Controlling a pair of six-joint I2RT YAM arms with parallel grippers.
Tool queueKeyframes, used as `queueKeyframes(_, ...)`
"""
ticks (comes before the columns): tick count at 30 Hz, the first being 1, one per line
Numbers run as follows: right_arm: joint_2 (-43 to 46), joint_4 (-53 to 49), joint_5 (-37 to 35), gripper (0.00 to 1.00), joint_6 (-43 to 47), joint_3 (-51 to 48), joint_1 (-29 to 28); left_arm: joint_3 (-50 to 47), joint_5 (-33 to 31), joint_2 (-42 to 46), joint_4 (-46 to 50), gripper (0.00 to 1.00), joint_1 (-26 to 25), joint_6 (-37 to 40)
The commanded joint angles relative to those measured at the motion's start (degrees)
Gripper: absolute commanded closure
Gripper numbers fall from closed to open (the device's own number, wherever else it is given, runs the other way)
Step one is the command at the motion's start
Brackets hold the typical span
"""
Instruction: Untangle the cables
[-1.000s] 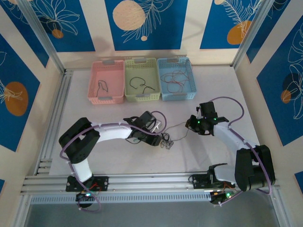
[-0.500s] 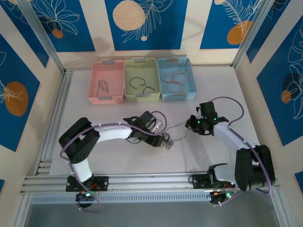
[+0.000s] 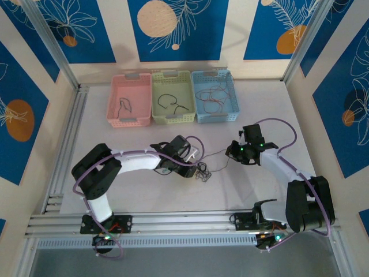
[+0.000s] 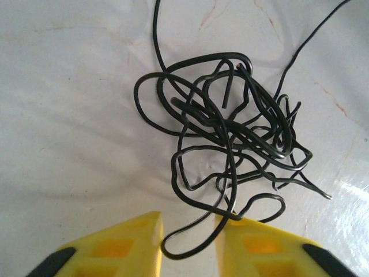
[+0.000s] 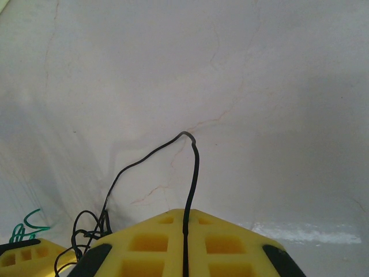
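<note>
The cables are a knot of thin black wire [image 4: 230, 127] lying on the white table, seen mid-table from above [image 3: 203, 171]. My left gripper [image 4: 189, 231] sits at the knot's left edge [image 3: 195, 167]. Its yellow fingers [image 4: 132, 245] stand apart, with one loose loop lying between them and brushing the right finger. Two black strands run from the knot to my right gripper [image 3: 233, 152]. That gripper [image 5: 185, 212] is shut on the wire [image 5: 193, 167], pinched in the seam between its pads. A bit of green wire [image 5: 23, 228] shows at the lower left.
Three baskets stand in a row at the back: pink [image 3: 113, 101] with a black wire, green [image 3: 172, 74] with a black wire, blue [image 3: 233, 95] with red-orange wires. Aluminium frame rails [image 3: 63, 156] run along the left and near edges.
Both arms and the knot stand almost where they were. Only the loops beside the left gripper look slightly shifted.
</note>
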State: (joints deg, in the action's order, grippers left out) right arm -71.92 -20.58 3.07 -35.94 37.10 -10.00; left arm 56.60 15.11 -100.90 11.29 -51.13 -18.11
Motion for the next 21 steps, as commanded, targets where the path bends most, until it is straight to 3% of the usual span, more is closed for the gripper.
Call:
queueKeyframes(1, -0.24, -0.52, 1.41, 0.91, 0.63, -0.29, 0.03, -0.04, -0.31, 0.32, -0.84, 0.8, -0.47, 0.35)
queueKeyframes(5, 0.56, -0.86, 0.71, 0.94, 0.7, -0.34, -0.02, -0.85, -2.79, 2.55, -0.28, 1.0, -0.55, 0.27)
queueKeyframes(8, 2.63, -0.95, -0.54, 1.0, 0.5, -0.88, 0.18, -1.07, -7.8, 6.92, 4.15, 1.0, -0.46, -0.04)
queueKeyframes(14, 7.61, -2.19, -3.73, 1.0, -0.22, -1.82, 2.1, 1.02, -25.87, 22.04, 21.82, 1.0, -0.14, -1.52)
queueKeyframes(21, 13.38, -4.76, -7.68, 1.0, -3.37, -4.19, 9.24, 4.79, -42.63, 41.32, 41.75, 1.0, 2.02, -3.83)
